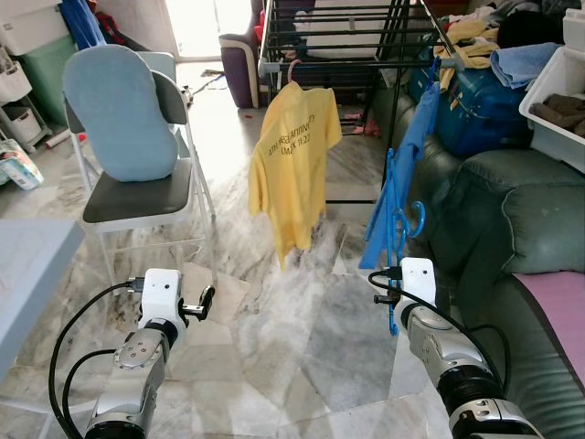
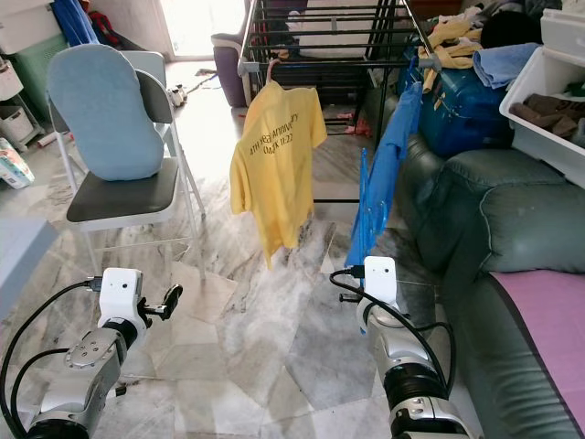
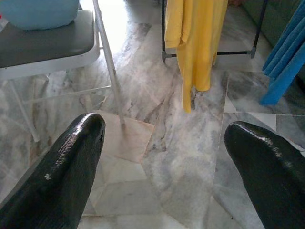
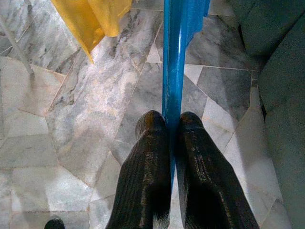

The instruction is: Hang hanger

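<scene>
- Black fingers of the right gripper [image 4: 174, 138] pinch the lower edge of the blue hanger [image 1: 395, 215], which rises toward 12 o'clock, carrying nothing.
- Left gripper [image 3: 164, 143] idles, fingers spread wide over the marble floor [image 1: 302, 347].
- Drying rack [image 1: 329, 41] stands at 12 o'clock, holding a yellow shirt [image 1: 292, 160].
- Hanger is gripped and lifted; hooking it on the rack seems left.

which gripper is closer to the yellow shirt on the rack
Left, though not by much. The left gripper hangs open low over the floor, below and left of the yellow shirt. The right gripper sits further right, shut on the blue hanger.
</scene>
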Available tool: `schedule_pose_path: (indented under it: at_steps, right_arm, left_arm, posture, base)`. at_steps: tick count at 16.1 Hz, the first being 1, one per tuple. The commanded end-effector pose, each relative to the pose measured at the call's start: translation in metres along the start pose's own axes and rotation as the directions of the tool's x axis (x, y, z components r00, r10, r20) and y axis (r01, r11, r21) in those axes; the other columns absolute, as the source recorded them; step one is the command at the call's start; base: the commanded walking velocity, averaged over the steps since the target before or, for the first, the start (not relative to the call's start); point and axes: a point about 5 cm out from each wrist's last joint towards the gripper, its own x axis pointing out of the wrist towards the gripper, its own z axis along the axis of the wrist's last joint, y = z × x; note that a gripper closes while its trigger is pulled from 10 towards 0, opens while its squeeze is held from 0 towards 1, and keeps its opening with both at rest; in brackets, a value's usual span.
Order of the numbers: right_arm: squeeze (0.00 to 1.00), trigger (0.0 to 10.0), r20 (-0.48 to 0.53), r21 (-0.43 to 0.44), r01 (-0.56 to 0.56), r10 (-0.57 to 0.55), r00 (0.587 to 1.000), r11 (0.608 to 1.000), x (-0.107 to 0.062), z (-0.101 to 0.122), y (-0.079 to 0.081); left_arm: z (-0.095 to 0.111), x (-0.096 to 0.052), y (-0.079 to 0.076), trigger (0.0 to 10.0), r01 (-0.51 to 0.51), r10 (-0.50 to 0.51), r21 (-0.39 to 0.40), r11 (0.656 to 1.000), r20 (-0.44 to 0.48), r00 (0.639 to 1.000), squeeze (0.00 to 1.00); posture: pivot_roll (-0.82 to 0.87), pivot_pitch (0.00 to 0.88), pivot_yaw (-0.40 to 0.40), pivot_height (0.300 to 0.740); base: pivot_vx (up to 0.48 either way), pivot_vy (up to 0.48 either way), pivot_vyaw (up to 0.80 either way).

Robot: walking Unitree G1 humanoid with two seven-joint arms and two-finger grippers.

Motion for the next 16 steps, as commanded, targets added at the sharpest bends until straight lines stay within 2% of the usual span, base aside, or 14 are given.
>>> schedule_pose_path:
  at_steps: [1,9,11,13,16]
  right_arm:
    - [0.00,10.0,0.009,-0.006,0.005,-0.005,1.000,1.000,0.000,0.005,0.001]
    - [0.00,10.0,0.011,-0.016,0.011,-0.011,1.000,1.000,0.000,0.006,0.001]
    - [0.00,10.0,0.010,-0.012,0.042,-0.042,0.999,0.999,-0.001,0.007,-0.003]
    - [0.00,10.0,0.020,0.027,0.081,-0.082,0.996,0.996,-0.007,0.009,-0.011]
    - [0.00,10.0,0.028,0.058,0.054,-0.056,0.998,0.997,-0.021,0.005,-0.011]
  left_arm:
    - [0.000,0.000,0.004,10.0,-0.002,0.002,0.001,1.000,-0.012,1.000,0.00]
    - [0.000,0.001,0.003,10.0,0.003,-0.003,-0.001,1.000,-0.014,1.000,0.00]
    - [0.000,0.000,0.005,10.0,-0.005,0.004,-0.023,1.000,-0.010,1.000,0.00]
    - [0.001,-0.006,0.011,10.0,-0.009,0.009,-0.018,1.000,0.000,1.000,0.00]
    - [-0.003,-0.024,0.015,10.0,-0.001,0.001,-0.015,1.000,0.028,1.000,0.00]
  posture:
    - [-0.04,0.000,0.022,0.740]
    - [-0.04,0.000,0.023,0.740]
    - [-0.04,0.000,0.022,0.740]
    - [-0.04,0.000,0.023,0.740]
    - [-0.04,0.000,0.023,0.740]
  base:
    - [0.000,0.000,0.00]
    - [0.000,0.000,0.00]
    - [0.000,0.000,0.00]
    - [0.000,0.000,0.00]
    - [0.000,0.000,0.00]
